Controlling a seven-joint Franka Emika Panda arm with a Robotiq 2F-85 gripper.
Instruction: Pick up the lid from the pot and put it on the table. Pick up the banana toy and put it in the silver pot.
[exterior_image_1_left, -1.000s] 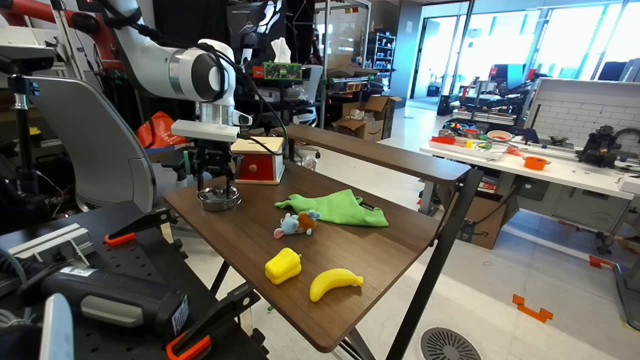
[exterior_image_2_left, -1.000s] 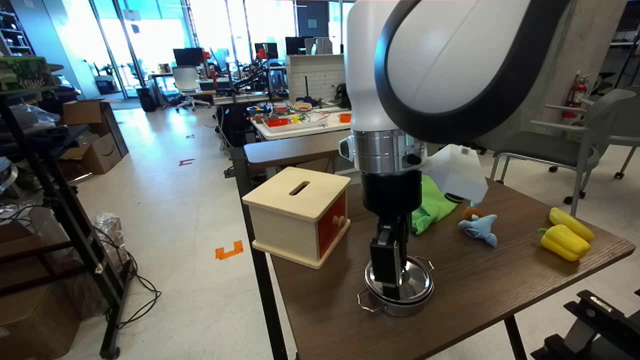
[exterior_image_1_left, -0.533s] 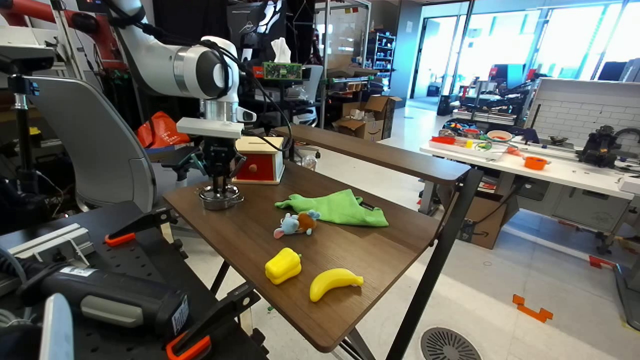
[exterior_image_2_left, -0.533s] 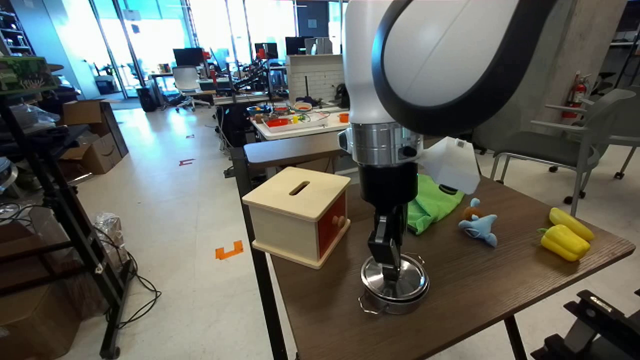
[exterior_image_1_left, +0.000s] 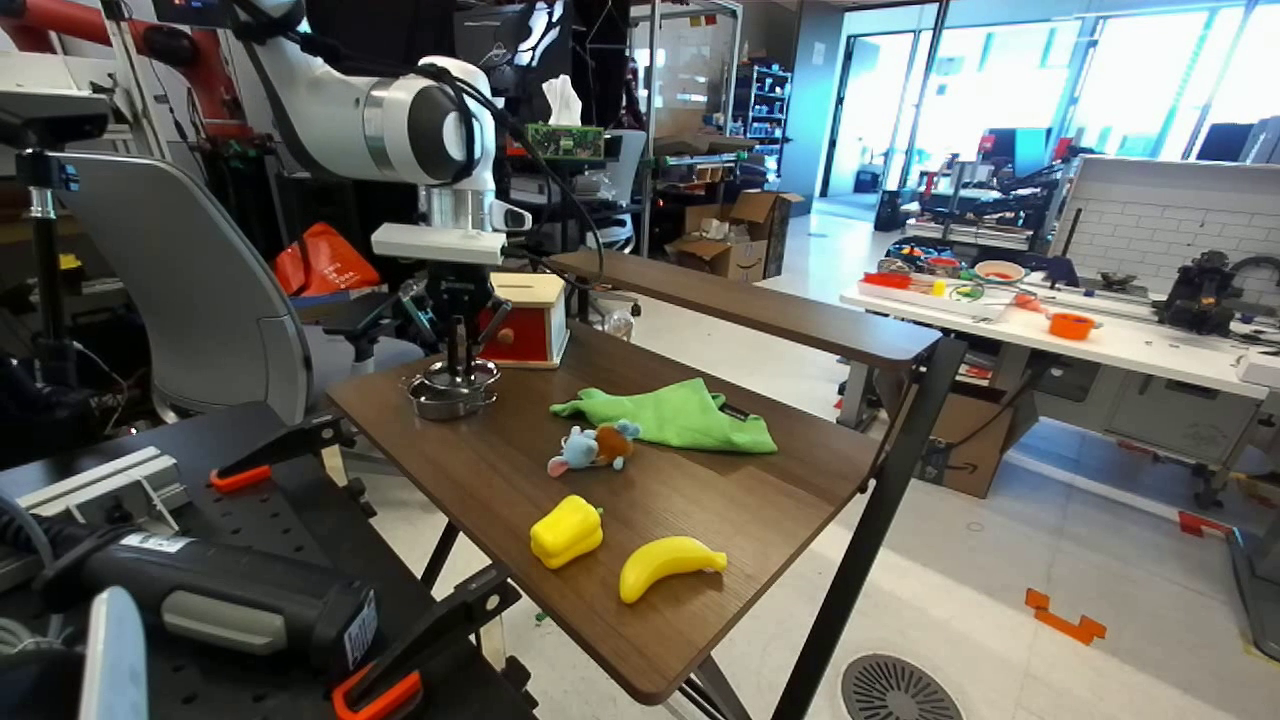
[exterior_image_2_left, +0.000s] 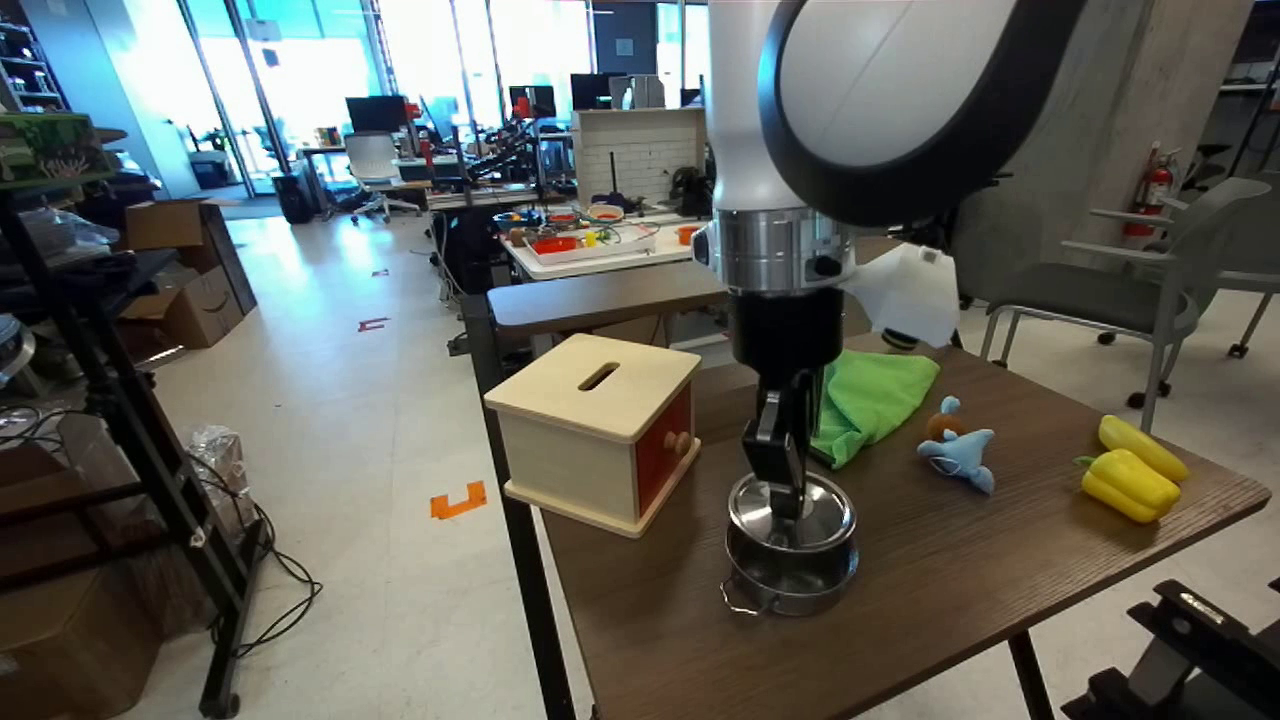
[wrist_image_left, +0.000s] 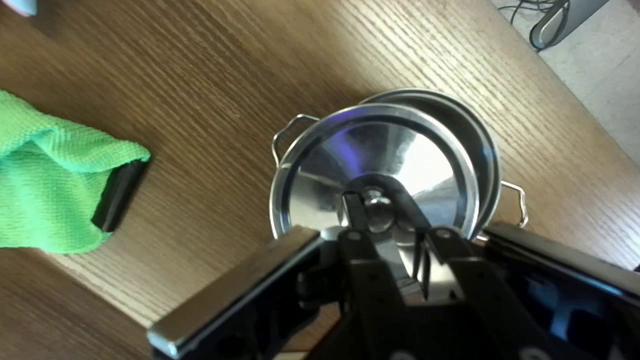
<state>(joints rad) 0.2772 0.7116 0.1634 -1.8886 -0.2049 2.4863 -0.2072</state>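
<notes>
- The table (exterior_image_1_left: 700, 490): dark brown wood, lying beneath the claw (wrist_image_left: 378, 207) in all three views.
- The robot arm (exterior_image_1_left: 340, 120): white, stretched above the claw, its last section pointing down.
- The wooden box: in an exterior view the wooden box (exterior_image_2_left: 600, 430), pale and slotted on top, stands near the claw, on its left; in an exterior view its red front (exterior_image_1_left: 528, 342) is partly hidden behind the claw.
- The green cloth (exterior_image_1_left: 680, 418): crumpled on the table, apart from the claw, to its right in both exterior views.
- The claw: clenched on the knob (wrist_image_left: 379, 218) of the lid (wrist_image_left: 375, 155), right over the pot (exterior_image_2_left: 800, 602).
- The pot: round, silver, upright on the table, just below the claw; part of its dark inside shows past the lid in the wrist view.
- The lid: round and shiny, held by the claw just above the pot; in an exterior view the lid (exterior_image_2_left: 826, 518) shows clear of the pot's near rim.
- The banana toy (exterior_image_1_left: 665, 570): on the table, well apart from the claw, to its right in both exterior views.
- The yellow pepper toy (exterior_image_1_left: 567, 532): just beside the banana toy.
- The plush toy (exterior_image_1_left: 593, 447): blue and brown, near the green cloth, closer to the claw than the yellow pair.
- The knob: metal, between the claw's fingertips (wrist_image_left: 356, 212) in the wrist view.
</notes>
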